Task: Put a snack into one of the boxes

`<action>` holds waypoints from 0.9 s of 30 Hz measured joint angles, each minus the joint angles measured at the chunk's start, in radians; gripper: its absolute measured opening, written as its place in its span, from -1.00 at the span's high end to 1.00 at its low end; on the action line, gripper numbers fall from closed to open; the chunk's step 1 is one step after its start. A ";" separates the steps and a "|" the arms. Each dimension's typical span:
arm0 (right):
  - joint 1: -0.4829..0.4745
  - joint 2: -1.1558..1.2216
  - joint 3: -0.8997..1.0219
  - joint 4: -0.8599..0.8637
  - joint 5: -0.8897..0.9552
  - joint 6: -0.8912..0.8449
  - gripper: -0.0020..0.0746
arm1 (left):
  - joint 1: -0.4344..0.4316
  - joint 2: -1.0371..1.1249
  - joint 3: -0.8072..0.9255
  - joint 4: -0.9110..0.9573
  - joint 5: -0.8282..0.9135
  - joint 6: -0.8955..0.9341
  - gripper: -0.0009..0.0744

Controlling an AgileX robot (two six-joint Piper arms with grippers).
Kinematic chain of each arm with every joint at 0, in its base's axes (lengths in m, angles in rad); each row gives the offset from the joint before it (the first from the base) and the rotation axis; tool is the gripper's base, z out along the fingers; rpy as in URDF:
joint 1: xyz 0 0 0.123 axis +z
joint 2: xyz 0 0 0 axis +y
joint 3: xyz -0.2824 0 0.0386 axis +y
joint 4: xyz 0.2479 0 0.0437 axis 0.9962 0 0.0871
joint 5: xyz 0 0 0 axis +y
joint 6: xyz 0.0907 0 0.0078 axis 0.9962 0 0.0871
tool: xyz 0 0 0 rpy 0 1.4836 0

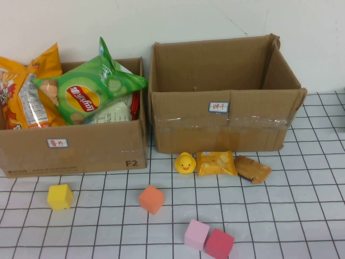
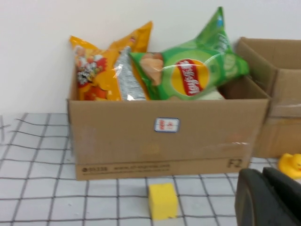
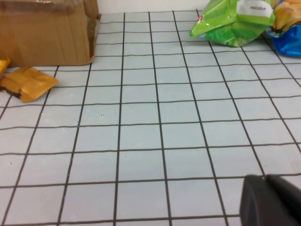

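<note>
Right-hand box (image 1: 226,127) sits open, nothing visible inside; left box (image 1: 73,148) beside it is stuffed with chip bags (image 1: 89,91). Against the open box's front lie my snacks: yellow packet (image 1: 215,163), brown packet (image 1: 252,169) touching it, duck (image 1: 185,163) alongside. My left gripper (image 2: 268,197) hovers near the yellow cube (image 2: 162,200), right gripper (image 3: 270,202) over bare grid; fingers shut on both.

High view overhead of 2 boxes (image 1: 73,145); wrist views low, table-level.
</note>
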 joint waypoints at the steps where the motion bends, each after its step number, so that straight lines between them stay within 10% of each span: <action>1: 0.000 0.000 0.000 0.000 0.000 0.000 0.95 | 0.013 0.000 0.009 0.004 -0.008 0.002 0.98; 11: 0.000 0.000 0.000 0.000 0.000 0.000 0.95 | 0.194 0.000 0.352 -0.110 -0.381 0.025 0.98; 27: 0.000 0.000 0.000 0.000 0.000 0.000 0.95 | 0.337 0.000 0.375 -0.208 -0.242 0.182 0.98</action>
